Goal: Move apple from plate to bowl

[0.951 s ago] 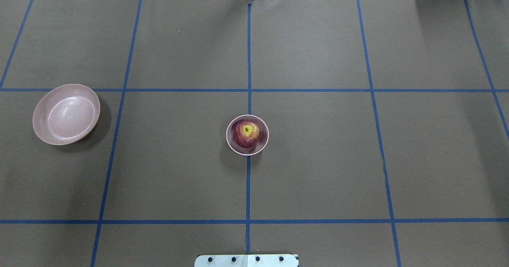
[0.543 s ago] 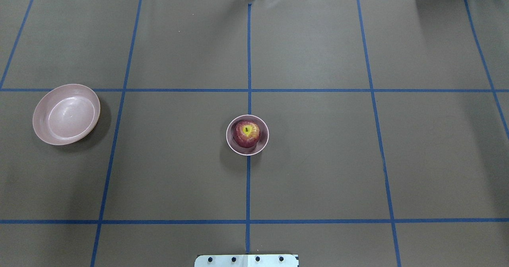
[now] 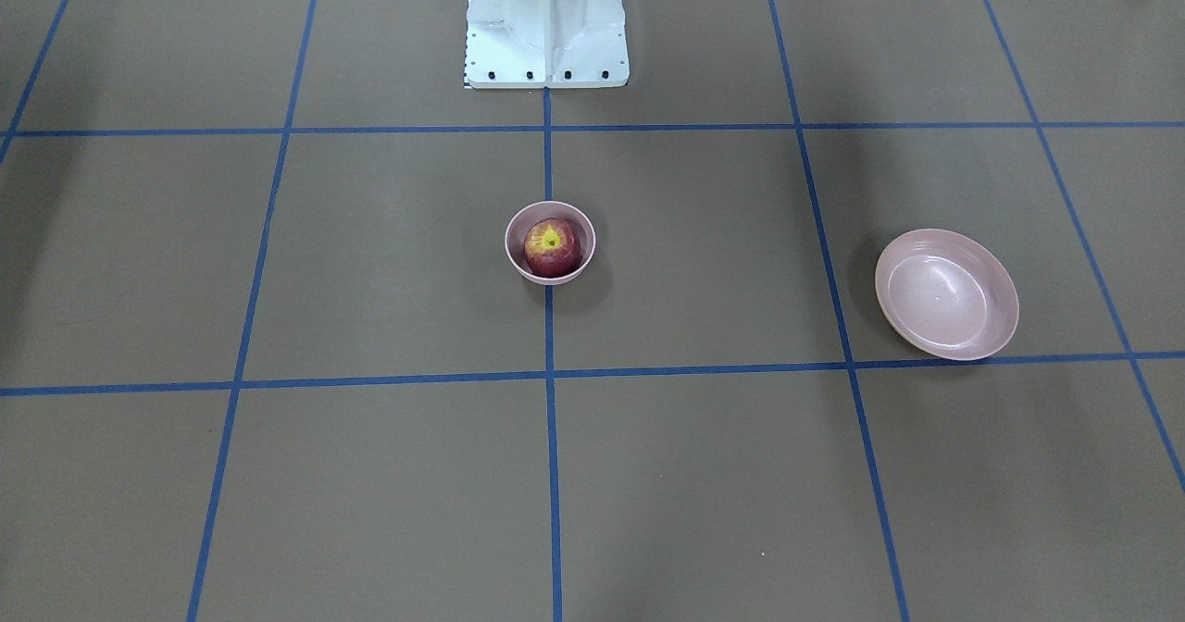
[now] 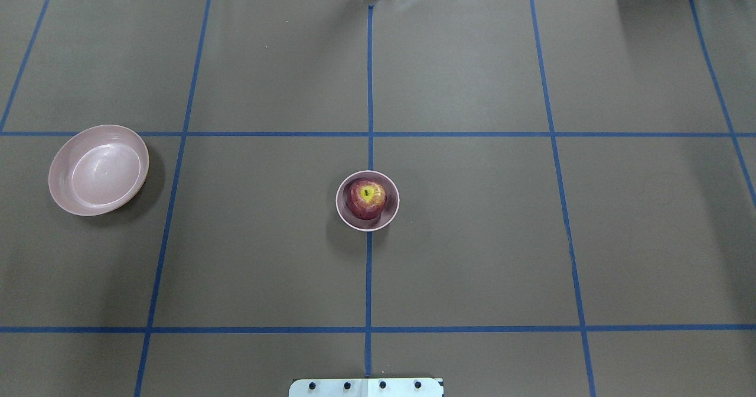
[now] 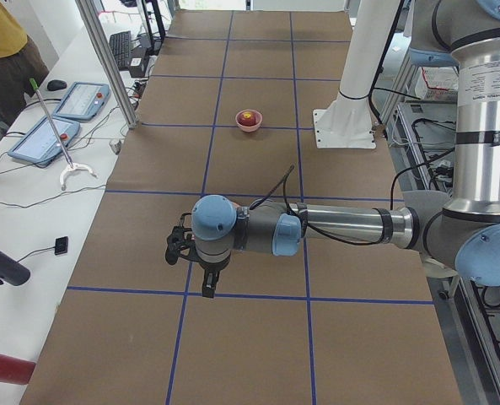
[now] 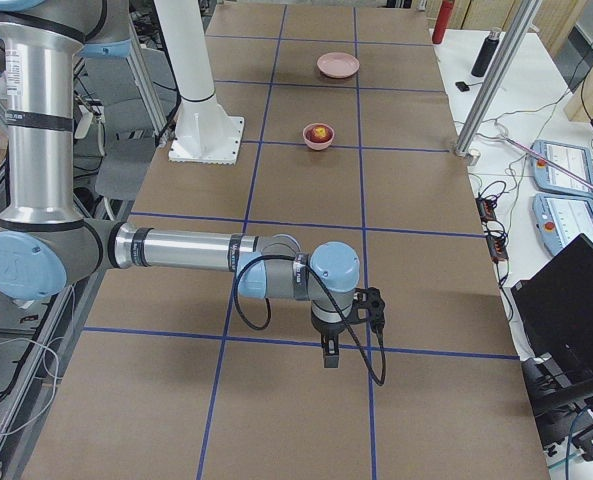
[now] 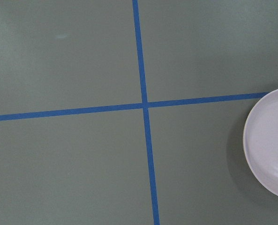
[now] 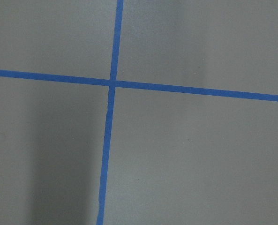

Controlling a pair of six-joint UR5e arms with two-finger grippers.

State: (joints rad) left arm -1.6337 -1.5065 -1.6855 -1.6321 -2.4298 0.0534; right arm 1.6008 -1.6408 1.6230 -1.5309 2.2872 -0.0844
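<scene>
Front camera, apple: the apple [image 3: 552,246] sits down inside the bowl [image 3: 512,242], yellow stem patch facing up.
Front camera, plate: the plate [image 3: 946,293] lies well apart from the bowl, on the robot's left side, its near rim touching a blue tape line [image 3: 389,380].
Overhead, bowl: it stands right on the centre tape line of the brown table [image 4: 472,237], apple snug within its rim.
Overhead, plate: far over on the left, just below a cross line.
Left side camera, left gripper: the left gripper [image 5: 206,289] hangs pointing down over the table from the near arm; I cannot tell how the jaws stand.
Right side camera, right gripper: the right gripper [image 6: 328,356] points down too, high above the table; jaw state cannot be told either.
Left wrist camera: a tape crossing, and the plate's edge peeks in at the right.
Right wrist camera: a tape crossing on brown table.
</scene>
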